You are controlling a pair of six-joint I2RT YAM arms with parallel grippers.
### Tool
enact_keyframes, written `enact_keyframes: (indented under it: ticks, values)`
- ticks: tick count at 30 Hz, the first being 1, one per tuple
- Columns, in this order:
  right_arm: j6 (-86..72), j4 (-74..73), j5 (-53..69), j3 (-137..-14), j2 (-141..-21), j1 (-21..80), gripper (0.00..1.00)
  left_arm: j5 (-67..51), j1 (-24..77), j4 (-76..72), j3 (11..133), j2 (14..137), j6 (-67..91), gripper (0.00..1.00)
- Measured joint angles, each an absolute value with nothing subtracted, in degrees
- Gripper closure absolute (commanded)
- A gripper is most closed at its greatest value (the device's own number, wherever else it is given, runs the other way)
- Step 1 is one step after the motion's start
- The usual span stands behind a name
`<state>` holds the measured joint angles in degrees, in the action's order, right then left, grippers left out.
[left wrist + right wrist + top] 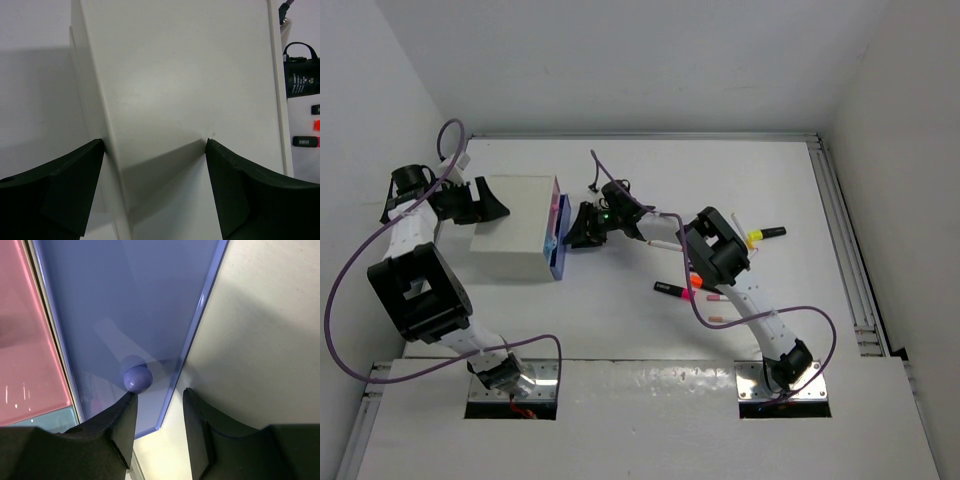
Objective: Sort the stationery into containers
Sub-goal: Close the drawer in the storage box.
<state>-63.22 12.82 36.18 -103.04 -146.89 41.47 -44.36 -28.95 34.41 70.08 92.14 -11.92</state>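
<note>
At the cabinet's front, my right gripper (157, 410) hangs with fingers parted over the pale blue plastic drawer (125, 305), where a small round blue knob sits fixed to the front. My left gripper (155, 190), spread wide, braces the white boxy cabinet (515, 225) between its fingers. Next I'd back the right arm out toward the pink-capped black highlighter (672, 290) on the white table (620, 330).

Left gripper (155, 192) straddles the cabinet (515, 225) (bare table (650, 180) behind it).
</note>
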Motion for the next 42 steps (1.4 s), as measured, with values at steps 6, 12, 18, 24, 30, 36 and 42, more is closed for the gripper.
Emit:
enact_keyframes:
  ticks: [6,12,18,24,30,36,42]
  values:
    - [-63.92,12.36,35.99,-104.66,-147.85,41.56,0.54,-44.38,-28.88,32.86,69.14,91.66,-11.46,0.16]
    - [-64.79,12.32,35.29,-107.2,-149.12,41.78,0.5,-44.1,-28.77,30.89,66.96,90.13,-11.27,0.17]
    - [-65.43,12.67,34.33,-107.42,-149.12,41.76,0.46,-43.55,-28.53,28.58,65.12,88.77,-10.44,0.18]
    - [-65.56,12.95,33.12,-107.61,-149.12,41.74,0.45,-43.05,-28.51,26.65,63.64,87.77,-8.88,0.22]
    - [-65.28,13.08,33.06,-107.61,-149.12,41.58,0.45,-43.03,-28.49,25.32,62.63,87.07,-8.21,0.21]
    - [-64.4,15.86,32.53,-104.86,-148.0,40.56,0.48,-42.65,-28.4,26.65,63.92,87.31,-8.32,0.13]
    - [-61.67,15.73,32.38,-99.0,-142.67,37.95,0.51,-42.54,-28.34,31.81,67.9,89.76,-7.55,0.1]
